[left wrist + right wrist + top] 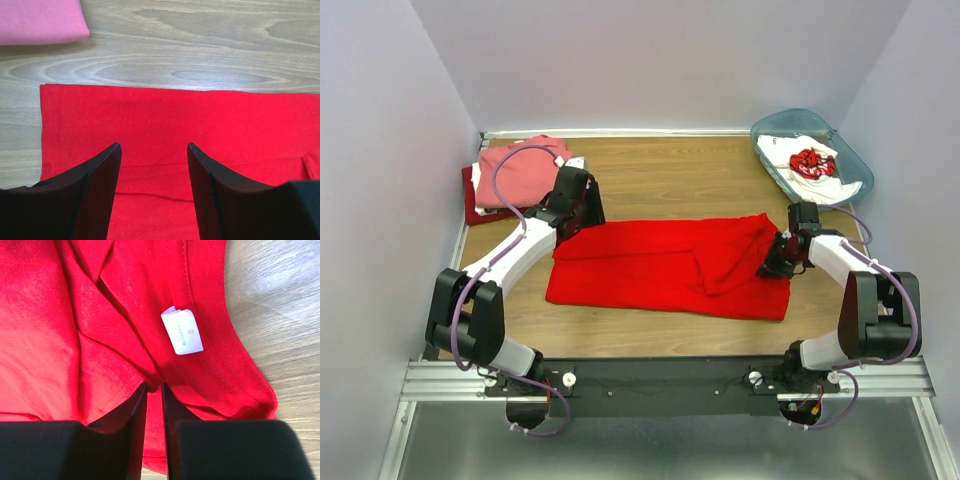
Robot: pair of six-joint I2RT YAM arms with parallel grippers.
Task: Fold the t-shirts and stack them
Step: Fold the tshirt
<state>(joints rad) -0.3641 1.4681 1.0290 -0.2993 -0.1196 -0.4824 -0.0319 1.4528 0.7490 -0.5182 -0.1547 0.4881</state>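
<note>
My right gripper (153, 386) is nearly closed, pinching a fold of the bright red t-shirt (650, 265) by its collar. Shirt lies long-ways across mid-frame in the top view; left gripper (154, 145) hangs spread over its left end.

wooden table (660, 175) bears red shirt (650, 265), folded shirt stack (520, 172), teal bin (782, 120).

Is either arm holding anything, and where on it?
The right gripper pinches the red t-shirt at its collar, near the white label. The left gripper, jaws open, holds nothing.
</note>
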